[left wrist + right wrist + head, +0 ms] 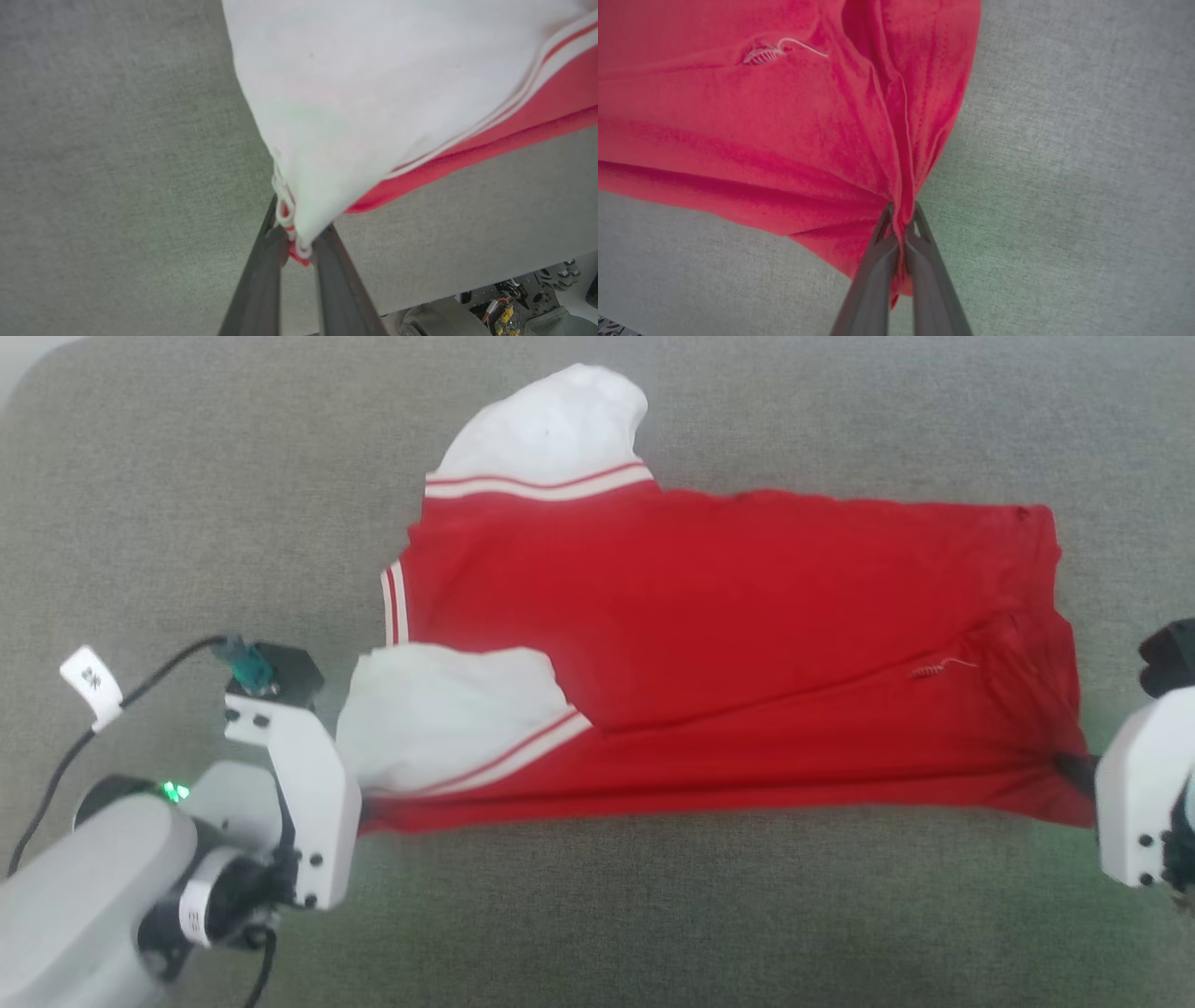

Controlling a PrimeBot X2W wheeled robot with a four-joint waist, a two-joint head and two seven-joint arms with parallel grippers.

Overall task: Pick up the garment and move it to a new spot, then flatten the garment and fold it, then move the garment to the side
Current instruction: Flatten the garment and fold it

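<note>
Your left gripper (299, 235) and right gripper (901, 221) each have jaws clamped on a near corner of the jersey (728, 616), which lies spread on the grey bench (187, 476), so I think you are folding: lift both corners evenly toward the far edge.

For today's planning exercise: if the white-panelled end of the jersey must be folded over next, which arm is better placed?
Left. The left gripper is shut on the garment at its white corner; the right gripper pinches the red hem at the opposite end.
</note>
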